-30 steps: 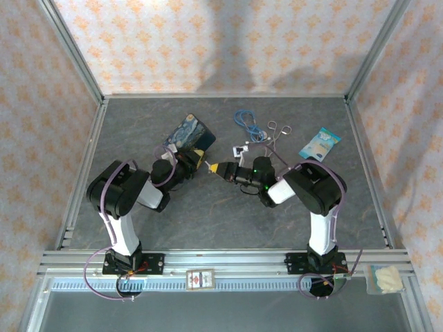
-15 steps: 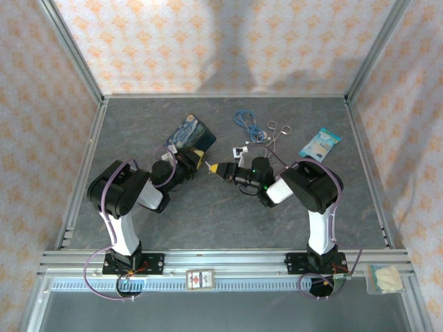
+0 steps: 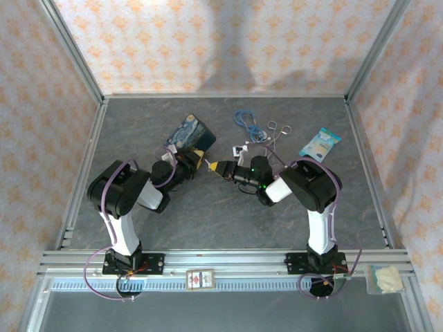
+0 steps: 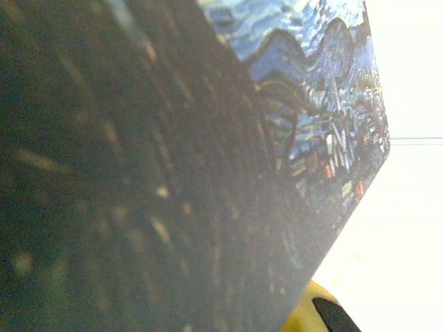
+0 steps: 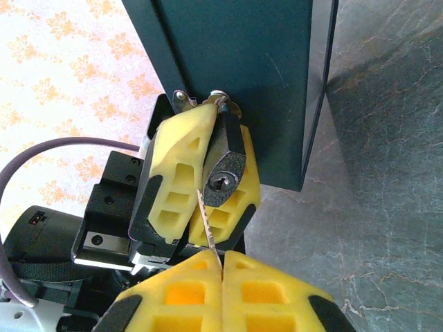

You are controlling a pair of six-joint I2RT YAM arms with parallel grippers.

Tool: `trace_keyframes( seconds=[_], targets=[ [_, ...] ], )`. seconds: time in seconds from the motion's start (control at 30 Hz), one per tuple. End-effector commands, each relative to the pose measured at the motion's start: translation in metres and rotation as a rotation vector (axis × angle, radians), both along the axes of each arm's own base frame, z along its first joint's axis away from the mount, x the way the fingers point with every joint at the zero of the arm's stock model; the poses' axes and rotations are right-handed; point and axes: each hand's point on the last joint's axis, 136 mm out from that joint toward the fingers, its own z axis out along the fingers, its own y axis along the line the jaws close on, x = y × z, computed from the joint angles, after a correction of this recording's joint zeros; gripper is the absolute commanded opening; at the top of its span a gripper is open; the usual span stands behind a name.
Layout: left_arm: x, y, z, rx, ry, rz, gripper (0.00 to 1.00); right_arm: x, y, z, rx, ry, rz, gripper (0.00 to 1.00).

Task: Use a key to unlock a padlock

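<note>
- Your right end effector (image 5: 221,268) is pinching the key (image 5: 208,232) between nearly closed fingers.
- Your left end effector (image 3: 197,157) is clamping the padlock (image 5: 225,173) against the tin (image 5: 242,69) edge.
- The key tip is sitting just beside the keyhole (image 5: 221,182), and bare tabletop (image 5: 374,207) is lying open alongside.

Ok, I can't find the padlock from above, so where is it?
In the right wrist view, the padlock sits mid-frame between the left arm's yellow fingers, just below the tin box, with the key tip just short of its keyhole.

Painted tin (image 3: 189,133), blue cable (image 3: 243,119), scissors (image 3: 277,131), packet (image 3: 320,144)
</note>
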Motion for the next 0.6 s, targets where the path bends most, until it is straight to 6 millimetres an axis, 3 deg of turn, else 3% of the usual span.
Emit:
trace_keyframes(
  seconds=[0.0, 0.57],
  targets=[
    [-0.0051, -0.0069, 0.0213, -0.041, -0.075, -0.028, 0.00, 0.0021, 0.0002, -0.0020, 0.000, -0.008, -0.016, 0.00],
    [-0.0052, -0.0086, 0.0212, -0.042, -0.073, -0.024, 0.00, -0.0053, -0.0081, -0.0048, -0.012, 0.002, -0.028, 0.00]
  ],
)
